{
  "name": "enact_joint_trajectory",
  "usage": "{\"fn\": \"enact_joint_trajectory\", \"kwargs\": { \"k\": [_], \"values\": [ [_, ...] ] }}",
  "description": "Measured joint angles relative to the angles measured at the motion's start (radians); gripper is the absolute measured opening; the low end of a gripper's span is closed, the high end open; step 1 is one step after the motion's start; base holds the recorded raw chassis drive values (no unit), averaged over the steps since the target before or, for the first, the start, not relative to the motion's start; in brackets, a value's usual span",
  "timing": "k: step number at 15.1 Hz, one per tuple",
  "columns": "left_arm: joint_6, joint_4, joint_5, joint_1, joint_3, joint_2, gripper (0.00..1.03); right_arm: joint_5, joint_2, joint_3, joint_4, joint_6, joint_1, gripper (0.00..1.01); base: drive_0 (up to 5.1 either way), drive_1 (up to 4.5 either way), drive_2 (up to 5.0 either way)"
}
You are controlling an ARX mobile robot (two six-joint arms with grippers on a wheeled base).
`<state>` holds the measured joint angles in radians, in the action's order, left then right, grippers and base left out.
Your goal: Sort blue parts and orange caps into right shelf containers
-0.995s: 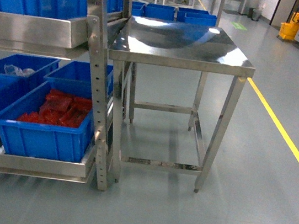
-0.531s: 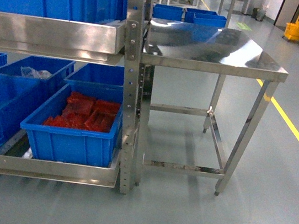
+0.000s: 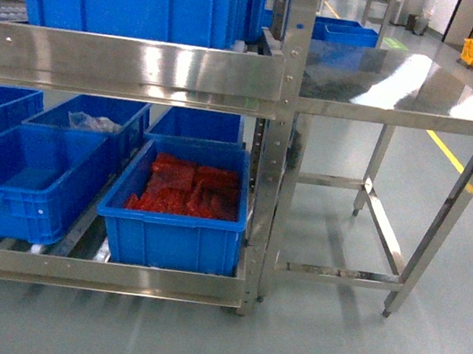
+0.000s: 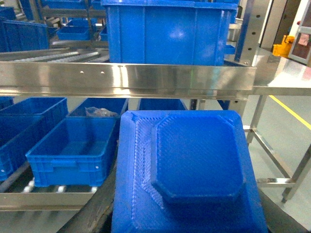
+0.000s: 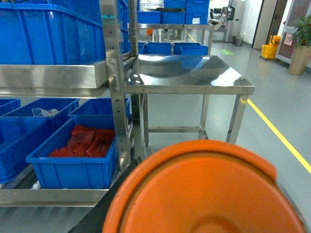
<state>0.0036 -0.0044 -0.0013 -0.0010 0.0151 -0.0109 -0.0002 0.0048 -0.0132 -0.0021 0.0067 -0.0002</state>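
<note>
shelf (image 3: 147, 63): shiny steel | crates (image 3: 176, 230): blue plastic | cap (image 5: 204, 194): smooth orange

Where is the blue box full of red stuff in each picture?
Head: the crate of red parts sits low and centre-left on the bottom shelf.
Left wrist: not in it.
Right wrist: lower left, bottom shelf.
Shared landmark: the steel table beside the rack.

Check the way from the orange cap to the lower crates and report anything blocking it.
Nothing visible blocks it. In the right wrist view the orange cap fills the foreground, and the crate of red items is in view on the shelf to its left. The steel table stands off to the right.
</note>
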Motion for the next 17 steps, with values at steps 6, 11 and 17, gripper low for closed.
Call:
{"fn": "enact_joint_trajectory", "kwargs": {
  "k": [6,11,17],
  "values": [
    [0.000,-0.002,0.002,0.000,0.000,0.000,0.43,0.000,0.000,0.000,-0.004,0.000,0.000,0.44,-5.0,2.44,2.4],
    [0.000,-0.001,0.001,0.000,0.000,0.000,0.43,0.000,0.000,0.000,-0.003,0.000,0.000,0.44,-5.0,2.43,2.4],
    [0.000,-0.003,0.001,0.000,0.000,0.000,0.43,0.000,0.000,0.000,-0.003,0.000,0.000,0.44,-5.0,2.43,2.4]
  ]
}}
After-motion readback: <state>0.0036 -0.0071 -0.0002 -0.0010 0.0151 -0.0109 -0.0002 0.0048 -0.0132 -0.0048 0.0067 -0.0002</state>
